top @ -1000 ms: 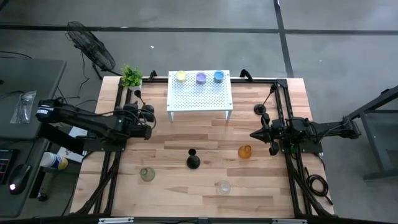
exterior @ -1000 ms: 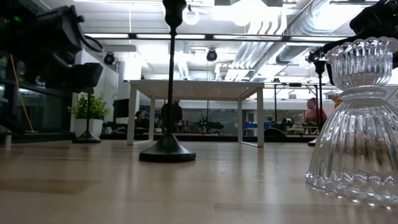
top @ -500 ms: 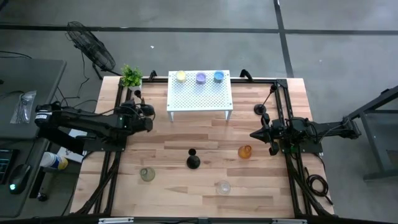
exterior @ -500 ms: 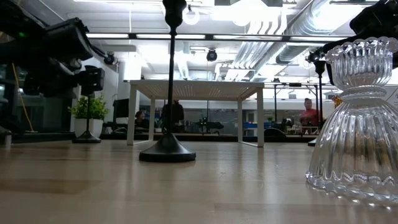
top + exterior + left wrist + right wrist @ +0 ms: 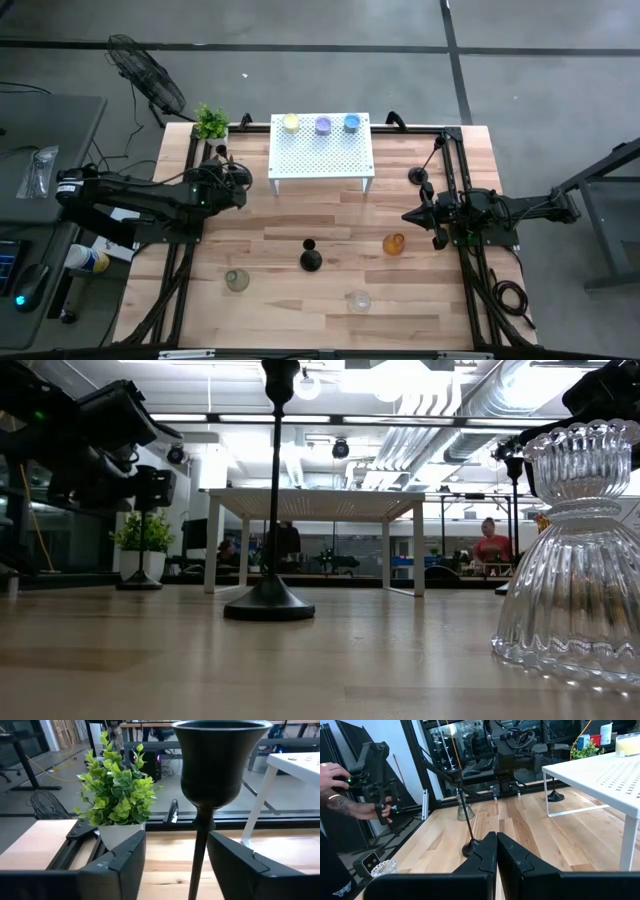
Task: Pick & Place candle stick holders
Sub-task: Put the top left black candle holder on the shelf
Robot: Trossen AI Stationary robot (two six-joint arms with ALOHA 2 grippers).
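While the left gripper (image 5: 175,865) stands with its fingers wide on either side of a black candlestick's (image 5: 210,785) stem near the table's far left corner, nothing is gripped yet: the stem runs between the fingers without clearly touching either. To do this well, the gripper should probably centre the thin stem between both pads and close below the cup, so the tall piece lifts straight and does not tip into the potted plant (image 5: 117,800) just behind it.

The right gripper (image 5: 496,851) waits shut above the table's right edge, holding nothing.

From above, the white rack (image 5: 321,148) at the far edge already carries yellow, purple and blue cups (image 5: 322,125), while a second candlestick (image 5: 311,258) stands mid-table, an amber cup (image 5: 394,243) sits toward the right edge, and green and clear cups (image 5: 358,299) rest toward the near edge.

The overhead view hides the fingers' spacing, which the left wrist view shows plainly. The right wrist view alone shows a person's hands (image 5: 355,795) on a controller beyond the table.
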